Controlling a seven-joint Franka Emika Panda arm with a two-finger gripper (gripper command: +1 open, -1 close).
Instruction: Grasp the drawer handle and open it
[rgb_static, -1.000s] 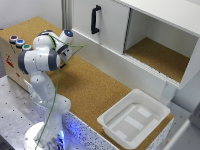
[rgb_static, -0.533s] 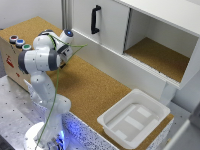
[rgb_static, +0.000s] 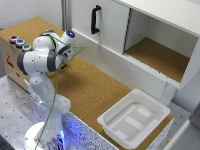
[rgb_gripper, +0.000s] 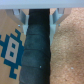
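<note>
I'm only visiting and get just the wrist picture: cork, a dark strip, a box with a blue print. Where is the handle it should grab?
Observer: The handle is the dark strip between the gripper's fingers, on the box with the blue print.
Visitor: Is the robot close to it?
Observer: Yes. The arm is folded over the table toward the exterior view's left, at the box.
Visitor: Anything else on that table?
Observer: A white tray sits at the exterior view's right end.
</note>
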